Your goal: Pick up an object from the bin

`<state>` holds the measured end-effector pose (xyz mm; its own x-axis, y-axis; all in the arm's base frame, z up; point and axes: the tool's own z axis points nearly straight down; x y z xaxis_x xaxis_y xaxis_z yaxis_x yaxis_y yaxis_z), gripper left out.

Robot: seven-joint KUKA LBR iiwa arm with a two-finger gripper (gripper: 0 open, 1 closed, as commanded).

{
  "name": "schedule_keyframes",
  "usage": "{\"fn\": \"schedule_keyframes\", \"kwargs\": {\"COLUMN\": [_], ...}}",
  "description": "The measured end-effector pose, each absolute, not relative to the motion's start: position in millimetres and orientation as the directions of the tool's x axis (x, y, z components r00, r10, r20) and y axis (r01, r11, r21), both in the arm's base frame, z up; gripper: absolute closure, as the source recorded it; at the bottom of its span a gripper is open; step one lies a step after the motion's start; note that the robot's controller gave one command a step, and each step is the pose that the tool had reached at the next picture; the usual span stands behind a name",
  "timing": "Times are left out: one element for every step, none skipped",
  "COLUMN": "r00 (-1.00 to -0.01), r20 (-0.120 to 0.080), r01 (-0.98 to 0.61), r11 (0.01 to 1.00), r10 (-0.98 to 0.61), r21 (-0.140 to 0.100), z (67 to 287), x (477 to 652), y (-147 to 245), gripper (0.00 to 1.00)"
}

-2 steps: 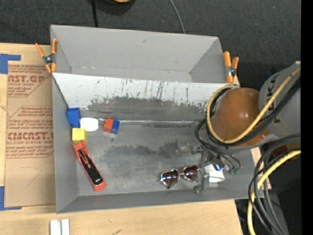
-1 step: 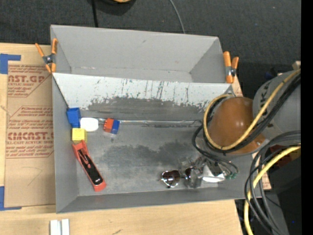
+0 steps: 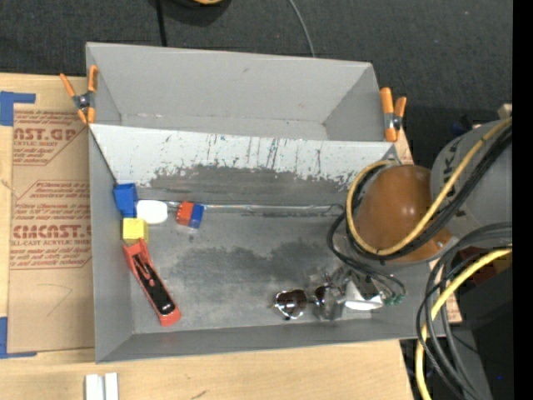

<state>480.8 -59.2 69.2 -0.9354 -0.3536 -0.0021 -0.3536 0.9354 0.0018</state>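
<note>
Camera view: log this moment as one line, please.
claw: low in bin, view's lower-right corner | nearest: dark shiny object, beside claw | untouched: red-and-black tool, view's left | grasp: unconfirmed

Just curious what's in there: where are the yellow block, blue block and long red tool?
yellow block (image 3: pixel 133 229), camera view, its top face.
blue block (image 3: pixel 125 197), camera view, its top face.
long red tool (image 3: pixel 151 283), camera view, mid-length of its body.

Probably a robotics lab: cabled arm (image 3: pixel 401 213) over scuffed metal bin (image 3: pixel 233 98).
</note>
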Motion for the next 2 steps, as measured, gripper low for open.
{"fn": "schedule_keyframes", "kwargs": {"r00": [-0.935,-0.935], "r20": [0.001,0.003], "r01": [-0.354,-0.354], "r11": [0.935,0.935], "r10": [-0.354,-0.354], "r21": [0.004,0.004], "z": [72,94], "x": [479.9,479.1], "y": [-59,-59], "gripper": [1.0,1.0]}}
